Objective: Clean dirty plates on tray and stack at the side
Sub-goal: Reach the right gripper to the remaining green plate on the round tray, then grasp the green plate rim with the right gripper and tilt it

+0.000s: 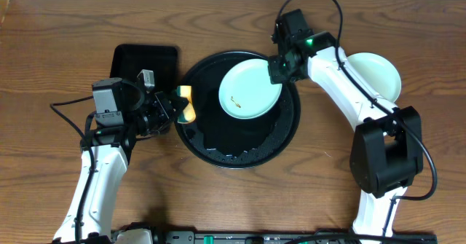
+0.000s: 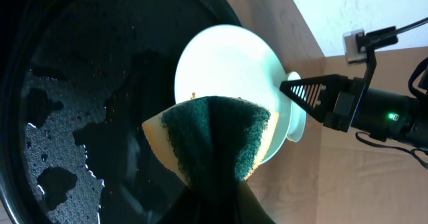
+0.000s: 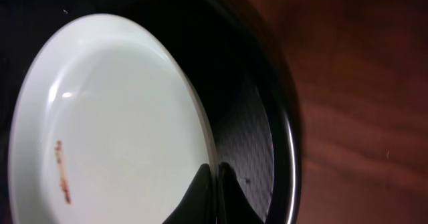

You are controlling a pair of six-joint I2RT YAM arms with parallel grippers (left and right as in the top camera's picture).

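A pale aqua-mint plate (image 1: 249, 89) with a thin brown streak is held tilted over the large round black tray (image 1: 291, 127). My right gripper (image 1: 277, 67) is shut on its far right rim; the right wrist view shows the fingers (image 3: 215, 184) pinching the rim of the plate (image 3: 114, 117). My left gripper (image 1: 173, 107) is shut on a yellow and green sponge (image 1: 187, 104) at the tray's left edge, apart from the plate. The left wrist view shows the sponge (image 2: 214, 134) in front of the plate (image 2: 221, 57). More pale plates (image 1: 375, 75) sit stacked on the table at the right.
A smaller rectangular black tray (image 1: 145, 62) lies behind my left gripper. The round tray's floor is wet with foam patches (image 2: 60, 150). The right arm's base (image 1: 386, 153) stands at the right front. Bare wood table (image 1: 44, 69) surrounds the trays.
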